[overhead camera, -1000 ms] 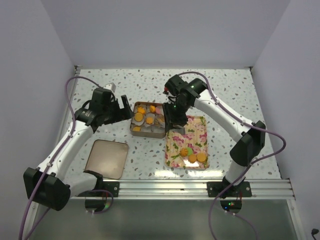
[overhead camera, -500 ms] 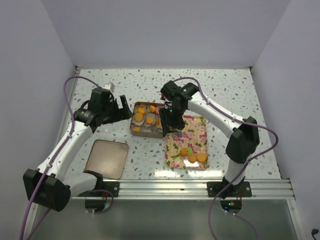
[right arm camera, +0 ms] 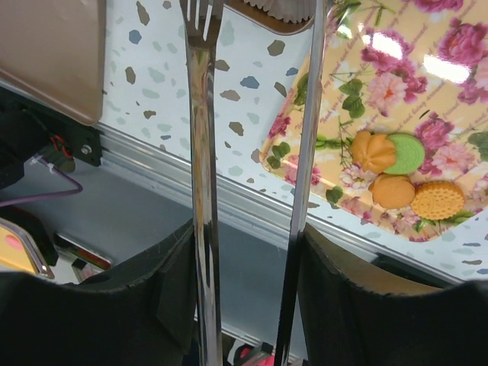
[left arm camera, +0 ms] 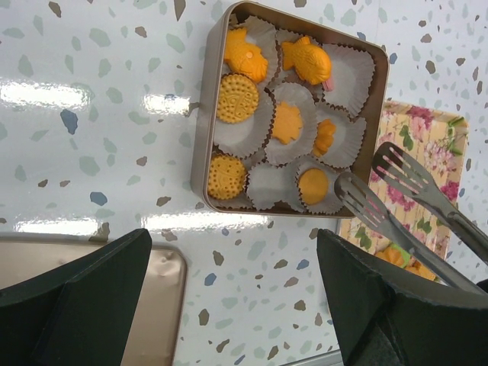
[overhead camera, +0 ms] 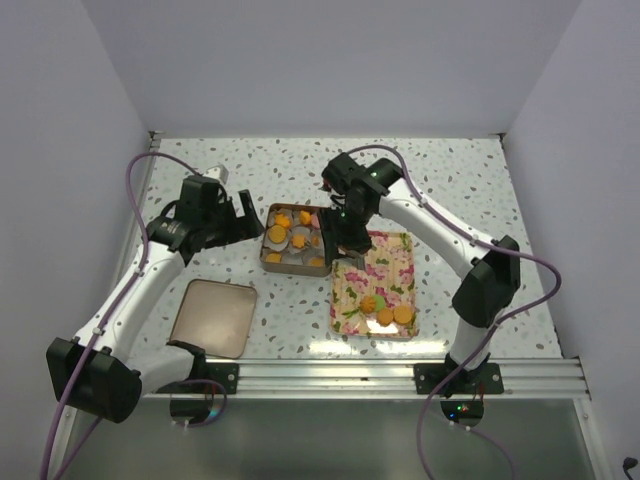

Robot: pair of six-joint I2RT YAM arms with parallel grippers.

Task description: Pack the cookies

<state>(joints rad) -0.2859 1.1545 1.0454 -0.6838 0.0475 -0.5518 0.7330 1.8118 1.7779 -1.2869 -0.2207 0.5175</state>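
Currently: right claw (right arm camera: 248, 259) clamps metal tongs (right arm camera: 200, 152), blades parted, tips at the lower right corner of the tin (left arm camera: 200, 145) in the left wrist view. Left claw (left arm camera: 232, 252) is wide open, empty, at frame bottom below the tin. Cookies (left arm camera: 237, 97) sit in paper cups (left arm camera: 347, 72) inside the tin; four more lie on the floral tray (right arm camera: 457, 91), right of the tongs.

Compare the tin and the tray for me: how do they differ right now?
The tin is plain gold metal with raised walls; the tray is shallow and printed with flowers. The tin is lined with white paper cups; the tray has none. The tin holds about seven cookies, the tray four. Both are rounded rectangles holding cookies, side by side.
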